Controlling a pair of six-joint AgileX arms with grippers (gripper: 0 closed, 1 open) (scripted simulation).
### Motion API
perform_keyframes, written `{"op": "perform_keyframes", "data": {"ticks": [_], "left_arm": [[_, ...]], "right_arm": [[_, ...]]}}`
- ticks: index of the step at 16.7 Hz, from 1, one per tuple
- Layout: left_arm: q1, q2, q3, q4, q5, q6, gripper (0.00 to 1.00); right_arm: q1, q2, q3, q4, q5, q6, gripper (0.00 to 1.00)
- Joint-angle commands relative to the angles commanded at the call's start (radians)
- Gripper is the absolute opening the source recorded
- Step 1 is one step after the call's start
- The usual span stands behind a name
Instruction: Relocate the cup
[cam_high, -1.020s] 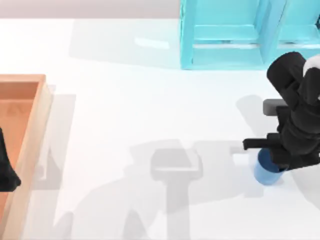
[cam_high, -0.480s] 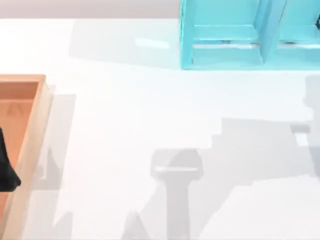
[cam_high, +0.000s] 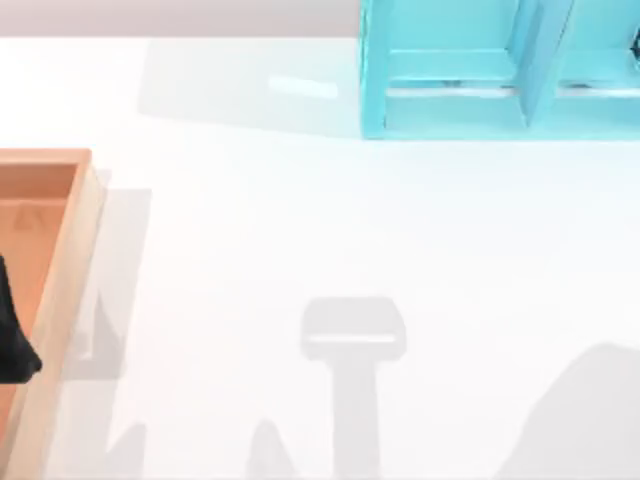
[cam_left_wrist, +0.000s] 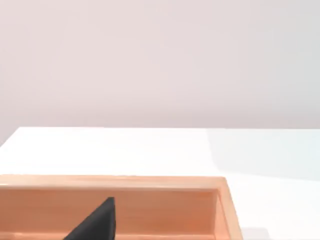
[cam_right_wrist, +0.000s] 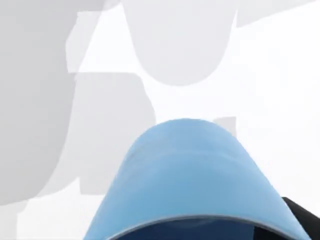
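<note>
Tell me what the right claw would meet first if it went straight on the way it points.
Likely the white table: beyond the blue cup close before the wrist camera lie only tabletop and shadows. How far off the table is, I cannot tell.

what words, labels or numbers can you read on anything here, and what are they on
None: no readable text on anything.
The cup, close in the right wrist view, is plain blue.
The shelf unit, wooden tray and table carry no lettering or marks.
</note>
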Motion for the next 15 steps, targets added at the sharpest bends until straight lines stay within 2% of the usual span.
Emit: {"op": "perform_keyframes", "data": {"ticks": [8,15], "left_arm": [[0.000,0.000,0.000,0.000,0.000,0.000,1.00],[0.000,0.000,0.000,0.000,0.000,0.000,1.00]], "right_arm": [[-0.020,0.002,-0.010,0.014,0.000,-0.022,0.00],[-0.003,0.048,-0.177,0.236,-0.001,-0.002,0.00]]}}
